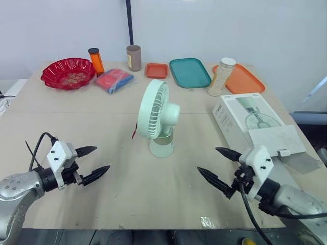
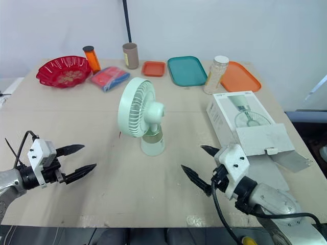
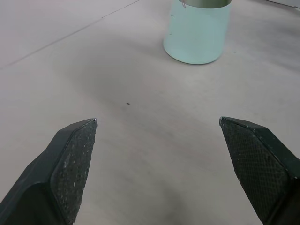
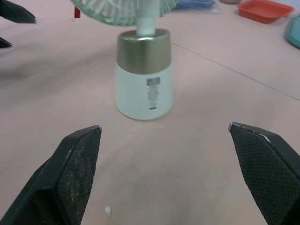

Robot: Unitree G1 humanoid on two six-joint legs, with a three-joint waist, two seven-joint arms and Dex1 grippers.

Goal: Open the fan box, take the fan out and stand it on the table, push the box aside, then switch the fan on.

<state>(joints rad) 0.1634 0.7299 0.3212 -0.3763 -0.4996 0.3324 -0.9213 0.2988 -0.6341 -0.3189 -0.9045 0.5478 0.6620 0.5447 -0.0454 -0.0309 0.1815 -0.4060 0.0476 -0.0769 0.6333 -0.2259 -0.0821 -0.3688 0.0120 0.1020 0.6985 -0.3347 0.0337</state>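
A pale green fan (image 1: 159, 116) stands upright on the table's middle, its round grille facing left, on a base with a gold band (image 4: 144, 50). The white fan box (image 1: 250, 120) lies on its side at the right, its end flap (image 1: 286, 143) hanging open toward the front. My left gripper (image 1: 93, 163) hovers open over the table at the front left, apart from the fan. My right gripper (image 1: 219, 166) hovers open at the front right, between the fan and the box, touching neither. The fan's base (image 3: 197, 30) shows beyond the left fingertips (image 3: 75, 159).
Along the back stand a red bowl (image 1: 68, 72), an orange bottle (image 1: 95, 60), a red and blue packet (image 1: 114, 80), a brown cup (image 1: 134, 57), a small orange tray (image 1: 156, 70), a teal tray (image 1: 189, 72), a white jar (image 1: 222, 76) and an orange tray (image 1: 244, 79).
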